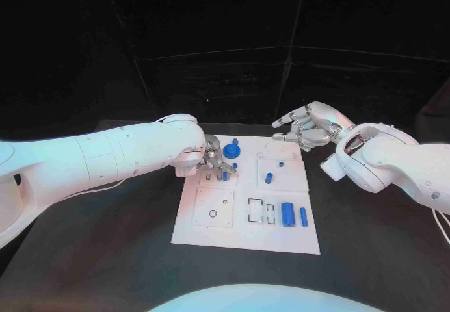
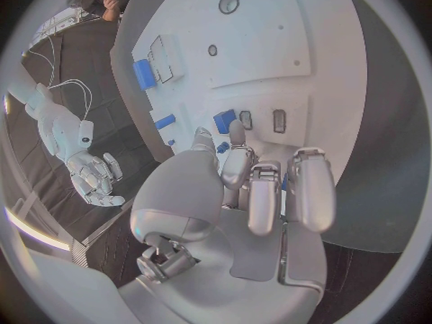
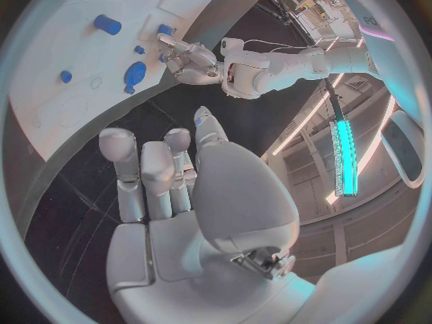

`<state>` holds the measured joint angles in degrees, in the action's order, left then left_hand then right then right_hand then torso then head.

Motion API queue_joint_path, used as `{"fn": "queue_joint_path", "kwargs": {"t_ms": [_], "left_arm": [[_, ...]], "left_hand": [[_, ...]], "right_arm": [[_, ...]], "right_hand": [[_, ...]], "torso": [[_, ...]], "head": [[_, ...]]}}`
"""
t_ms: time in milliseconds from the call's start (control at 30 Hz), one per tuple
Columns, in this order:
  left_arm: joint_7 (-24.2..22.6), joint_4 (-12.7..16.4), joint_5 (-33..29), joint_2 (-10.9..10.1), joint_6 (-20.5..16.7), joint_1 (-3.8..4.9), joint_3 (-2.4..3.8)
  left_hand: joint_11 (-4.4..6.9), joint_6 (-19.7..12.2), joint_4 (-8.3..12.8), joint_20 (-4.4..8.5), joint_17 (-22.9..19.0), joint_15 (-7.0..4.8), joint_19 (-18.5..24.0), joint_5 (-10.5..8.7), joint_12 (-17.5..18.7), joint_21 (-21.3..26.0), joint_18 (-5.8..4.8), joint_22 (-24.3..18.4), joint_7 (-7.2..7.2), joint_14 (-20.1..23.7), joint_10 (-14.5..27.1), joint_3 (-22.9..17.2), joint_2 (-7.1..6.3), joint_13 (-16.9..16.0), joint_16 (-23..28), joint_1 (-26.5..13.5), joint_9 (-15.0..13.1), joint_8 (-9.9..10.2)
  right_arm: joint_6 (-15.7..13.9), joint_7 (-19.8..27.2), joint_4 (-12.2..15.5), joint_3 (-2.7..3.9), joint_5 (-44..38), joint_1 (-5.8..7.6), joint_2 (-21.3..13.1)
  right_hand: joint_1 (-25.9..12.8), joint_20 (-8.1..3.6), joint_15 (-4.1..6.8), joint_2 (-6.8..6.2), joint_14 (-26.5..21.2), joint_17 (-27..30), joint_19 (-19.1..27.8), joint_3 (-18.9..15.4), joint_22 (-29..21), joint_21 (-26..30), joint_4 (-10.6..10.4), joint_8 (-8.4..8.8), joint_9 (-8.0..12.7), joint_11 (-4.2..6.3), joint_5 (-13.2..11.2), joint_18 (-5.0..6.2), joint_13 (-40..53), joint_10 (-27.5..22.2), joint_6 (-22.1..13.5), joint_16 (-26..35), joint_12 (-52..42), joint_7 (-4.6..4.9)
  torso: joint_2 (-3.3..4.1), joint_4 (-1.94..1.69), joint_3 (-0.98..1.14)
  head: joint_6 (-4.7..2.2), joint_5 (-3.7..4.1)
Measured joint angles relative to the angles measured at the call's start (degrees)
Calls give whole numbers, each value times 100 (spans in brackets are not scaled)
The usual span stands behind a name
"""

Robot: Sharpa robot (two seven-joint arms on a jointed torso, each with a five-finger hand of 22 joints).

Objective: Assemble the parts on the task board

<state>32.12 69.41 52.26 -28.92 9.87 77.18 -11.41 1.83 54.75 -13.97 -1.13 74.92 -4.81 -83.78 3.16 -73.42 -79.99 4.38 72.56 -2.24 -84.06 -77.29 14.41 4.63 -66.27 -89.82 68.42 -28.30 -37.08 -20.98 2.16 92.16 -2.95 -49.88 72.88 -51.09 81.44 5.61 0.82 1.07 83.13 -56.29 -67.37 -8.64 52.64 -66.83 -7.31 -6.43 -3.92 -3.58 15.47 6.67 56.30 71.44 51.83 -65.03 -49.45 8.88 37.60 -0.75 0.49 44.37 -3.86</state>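
Mid-assembly, judging by the layout: several blue pieces stand or lie on the white board [image 1: 281, 242], which sits in the middle of the black surface [image 1: 93, 260]. Left robot hand [image 1: 212, 162] above the board's far left corner, fingers nearly closed over a small blue piece [image 1: 224, 175] standing beside a slot; not holding it, nothing visible between the fingers. Blue disc [image 1: 231, 152] just beyond those fingers. Right robot hand [image 1: 305, 129] raised off the far right corner, fingers apart, holding nothing. Two blue cylinders [image 1: 288, 214] lying near the board's near right side, well apart from both hands. Next, probably: gripping the small piece and seating it squarely into its slot, needing careful alignment and a straight downward press.
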Motion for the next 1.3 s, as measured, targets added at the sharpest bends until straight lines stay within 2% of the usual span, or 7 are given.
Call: {"fn": "queue_joint_path", "kwargs": {"t_ms": [500, 733, 833, 967, 1133, 1300], "left_arm": [[37, -12, 3, 28, 142, -1, -30], [43, -6, 3, 31, 158, -2, -33], [41, -5, -5, 31, 137, -2, -33], [9, -5, -47, 25, 74, 5, -25], [-43, -4, -142, 14, -22, 7, -31], [-103, 9, -305, -37, -111, 0, -33]], "left_hand": [[15, -21, 54, 0, 0, 0, 0, 0, -4, 0, 0, 30, 21, 0, -14, -54, -3, -21, 0, 71, -40, -45], [13, -62, 183, 0, 0, 0, 0, 0, -2, -21, 0, 46, 21, 0, -12, -184, 91, -24, 0, 234, -86, -76], [10, -135, 373, 2, 0, -42, -3, 0, -2, -21, 0, 46, 52, 0, -10, -491, 275, -53, 0, 522, -107, -76], [18, -221, 593, 24, 0, -71, -24, -5, -1, -21, 0, 46, 57, 12, -4, -915, 412, 2, 0, 759, -117, -70], [32, -265, 738, 51, 0, -71, -8, -25, 17, -21, 1, 34, 44, 12, 10, -1260, 387, 58, 0, 797, -139, -73], [53, -274, 674, 51, 0, -71, -7, -30, 55, -21, 0, 12, 54, 12, 32, -1380, 340, 72, 0, 844, -184, -160]], "right_arm": [[27, -11, -61, 0, -8, 0, 33], [43, -20, -85, 0, -17, 0, 47], [48, -26, -95, 0, -30, 0, 57], [60, -38, -106, 0, -113, 0, 74], [70, -46, -139, -1, -247, 0, 117], [83, -50, -189, -1, -352, 0, 154]], "right_hand": [[0, -20, 0, 0, 0, -1, 20, -17, -6, 0, -18, 0, 0, 0, 22, 1, -12, 0, 0, 0, 0, 0], [0, -20, 0, 0, 0, -1, 19, -17, -6, 0, -18, 0, 0, 0, 21, 0, -12, 0, 0, -1, 0, 0], [0, -20, 0, 0, 0, -8, 19, -17, -6, 16, -18, 0, 0, 0, 49, 0, -12, 0, 0, -1, 0, 0], [0, -20, 0, 0, 0, -16, 19, -17, -14, 29, -18, 0, 0, 0, 52, 0, -12, 0, 0, -1, 0, 0], [0, -20, 0, 0, 0, -35, 19, -17, -14, 29, -18, 0, 0, 0, 52, 0, -8, 0, 0, -1, 0, 0], [0, -20, 0, 0, 0, -34, 19, -17, -14, 29, -18, 0, -1, 0, 52, 0, -7, 0, 0, -1, 0, 0]], "torso": [[2, -5, 0], [3, -6, -1], [3, -6, -1], [3, -6, -1], [3, -6, -1], [3, -9, -1]], "head": [[21, -1], [34, 3], [42, 5], [60, 7], [73, 7], [74, 2]]}}
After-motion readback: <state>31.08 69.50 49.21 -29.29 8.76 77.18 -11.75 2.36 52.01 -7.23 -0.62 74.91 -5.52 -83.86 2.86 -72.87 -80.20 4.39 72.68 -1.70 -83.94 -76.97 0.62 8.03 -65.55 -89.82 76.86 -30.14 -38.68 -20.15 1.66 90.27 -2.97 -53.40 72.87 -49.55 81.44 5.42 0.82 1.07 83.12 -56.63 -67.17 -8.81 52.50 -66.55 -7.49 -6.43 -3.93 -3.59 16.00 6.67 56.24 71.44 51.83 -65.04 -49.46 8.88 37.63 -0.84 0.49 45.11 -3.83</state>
